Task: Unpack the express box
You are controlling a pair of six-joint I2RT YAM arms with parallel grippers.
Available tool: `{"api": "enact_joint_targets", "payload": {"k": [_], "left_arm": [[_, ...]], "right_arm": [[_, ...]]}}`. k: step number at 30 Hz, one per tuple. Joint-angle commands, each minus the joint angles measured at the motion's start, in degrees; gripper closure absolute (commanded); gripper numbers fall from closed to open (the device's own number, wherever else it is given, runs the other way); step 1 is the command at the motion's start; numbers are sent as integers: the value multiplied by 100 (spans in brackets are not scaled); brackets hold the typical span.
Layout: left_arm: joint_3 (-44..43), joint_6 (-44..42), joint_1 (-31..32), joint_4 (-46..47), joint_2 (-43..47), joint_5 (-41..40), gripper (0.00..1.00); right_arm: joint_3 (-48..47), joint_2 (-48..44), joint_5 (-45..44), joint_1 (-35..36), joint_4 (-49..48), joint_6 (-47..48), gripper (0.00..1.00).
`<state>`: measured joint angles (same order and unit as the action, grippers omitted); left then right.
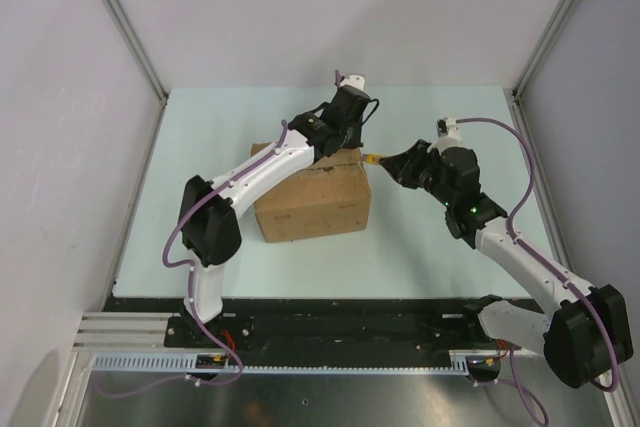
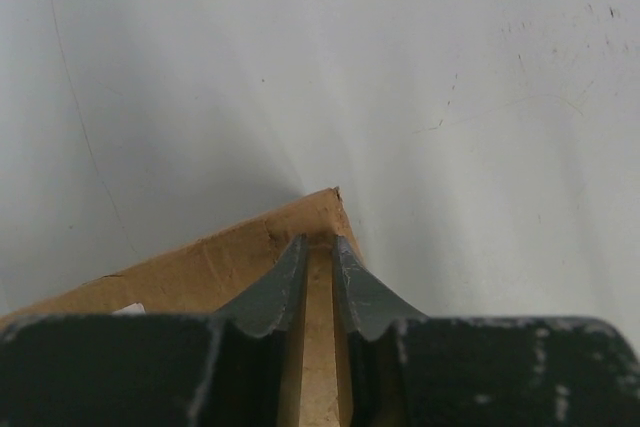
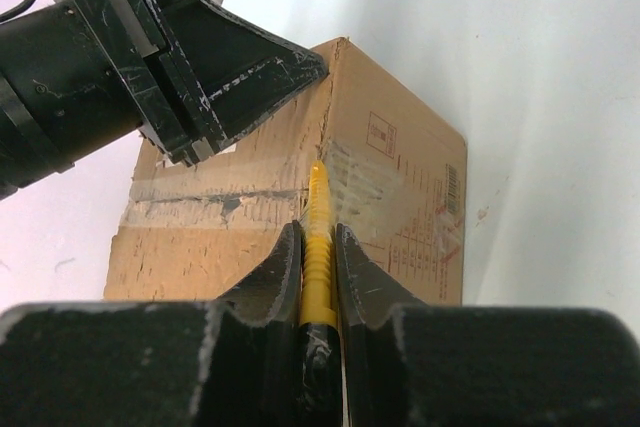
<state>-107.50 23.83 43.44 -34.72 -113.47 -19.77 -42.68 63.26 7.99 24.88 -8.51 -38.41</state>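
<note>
Express box point(image 1: 312, 205) is seen at the middle of the table point(image 1: 430, 247), taped shut. Its far right corner is clamped by the left claw point(image 2: 318, 244); a yellow tool point(image 3: 318, 202) (tip touching the taped seam) is gripped tightly by the right claw point(image 3: 318, 232).

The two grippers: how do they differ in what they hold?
The left gripper pinches an edge of the cardboard box near a corner. The right gripper clamps a yellow tool, its tip at the taped seam. The left reaches over the box top, while the right comes from beside it. Both are shut.
</note>
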Motion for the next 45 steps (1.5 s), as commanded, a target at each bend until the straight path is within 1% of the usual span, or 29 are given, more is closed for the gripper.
{"api": "enact_joint_targets", "payload": {"k": [1, 12, 27, 34, 45], "left_arm": [[124, 271, -37, -1186, -465, 149, 83], [133, 411, -37, -1274, -562, 219, 84], [151, 429, -29, -1283, -501, 202, 84], [160, 429, -29, -1274, -474, 175, 84], [151, 429, -29, -1274, -457, 158, 83]], "right_arm": [[-92, -209, 423, 105, 710, -140, 100], [-92, -464, 555, 140, 1299, -237, 100], [-4, -622, 704, 157, 1598, 36, 100], [57, -693, 950, 148, 1730, 106, 100], [128, -1035, 1073, 17, 2108, 150, 100]]}}
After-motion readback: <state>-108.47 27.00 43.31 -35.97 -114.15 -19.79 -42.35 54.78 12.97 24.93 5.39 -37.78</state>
